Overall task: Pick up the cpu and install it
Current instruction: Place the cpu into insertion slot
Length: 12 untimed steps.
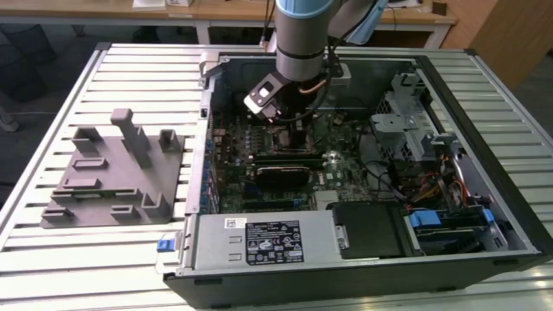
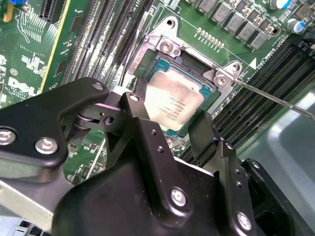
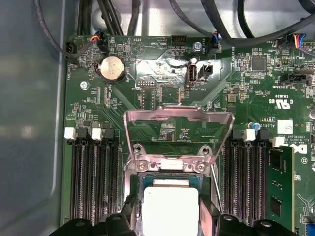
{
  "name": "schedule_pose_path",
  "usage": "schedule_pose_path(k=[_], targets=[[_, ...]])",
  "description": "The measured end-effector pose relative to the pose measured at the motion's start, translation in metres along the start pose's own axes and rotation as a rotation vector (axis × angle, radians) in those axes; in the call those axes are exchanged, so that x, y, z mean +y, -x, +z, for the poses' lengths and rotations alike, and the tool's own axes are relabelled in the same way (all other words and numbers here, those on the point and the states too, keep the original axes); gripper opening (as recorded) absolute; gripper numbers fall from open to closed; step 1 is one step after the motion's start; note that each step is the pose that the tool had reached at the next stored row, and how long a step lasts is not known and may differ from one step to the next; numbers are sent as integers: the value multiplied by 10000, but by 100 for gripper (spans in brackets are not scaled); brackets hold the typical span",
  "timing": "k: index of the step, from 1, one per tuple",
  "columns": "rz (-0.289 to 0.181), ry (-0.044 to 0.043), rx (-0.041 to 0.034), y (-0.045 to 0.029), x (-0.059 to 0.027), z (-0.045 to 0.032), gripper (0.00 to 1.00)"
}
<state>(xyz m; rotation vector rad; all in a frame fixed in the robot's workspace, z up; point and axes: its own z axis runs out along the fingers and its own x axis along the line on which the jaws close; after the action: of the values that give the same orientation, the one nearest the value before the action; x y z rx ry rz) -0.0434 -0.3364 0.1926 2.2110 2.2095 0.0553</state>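
- My arm (image 1: 302,39) comes down nearly upright into an open computer case (image 1: 509,214), which lies on its side on a slatted metal table (image 1: 129,65)
- The case covers the middle of the table and reaches toward the edge at the exterior view's right
- My wrist is inside the case's open top, close to its far wall, and points straight down at the green motherboard (image 3: 162,93)
- My gripper (image 2: 171,112) is low over the board, at the processor socket (image 2: 167,46)
- My hand is part open: the two black fingers (image 2: 201,129) are on either side of the cpu (image 2: 174,98), not clamping it
- The cpu is a small square chip with a pale silver top, lying flat between my fingers and squarely over the socket opening
- I cannot tell whether the chip is fully seated or just above its bed
- In the first wrist view the socket's metal load plate (image 3: 177,118) is swung up and open, just beyond the chip
- A thin metal lever rod (image 2: 275,98) slants away from one corner of the socket
- Rows of black memory slots (image 3: 93,182) run along both sides of the socket
- A grey plastic tray (image 1: 103,188) with upright blocks sits on the table beside the case, near the edge at the exterior view's left and well apart from my hand
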Motion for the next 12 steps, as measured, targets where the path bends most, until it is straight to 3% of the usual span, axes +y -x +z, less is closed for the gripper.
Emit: schedule_pose_path(k=[12], targets=[[61, 2, -26, -1, 1, -9, 61]])
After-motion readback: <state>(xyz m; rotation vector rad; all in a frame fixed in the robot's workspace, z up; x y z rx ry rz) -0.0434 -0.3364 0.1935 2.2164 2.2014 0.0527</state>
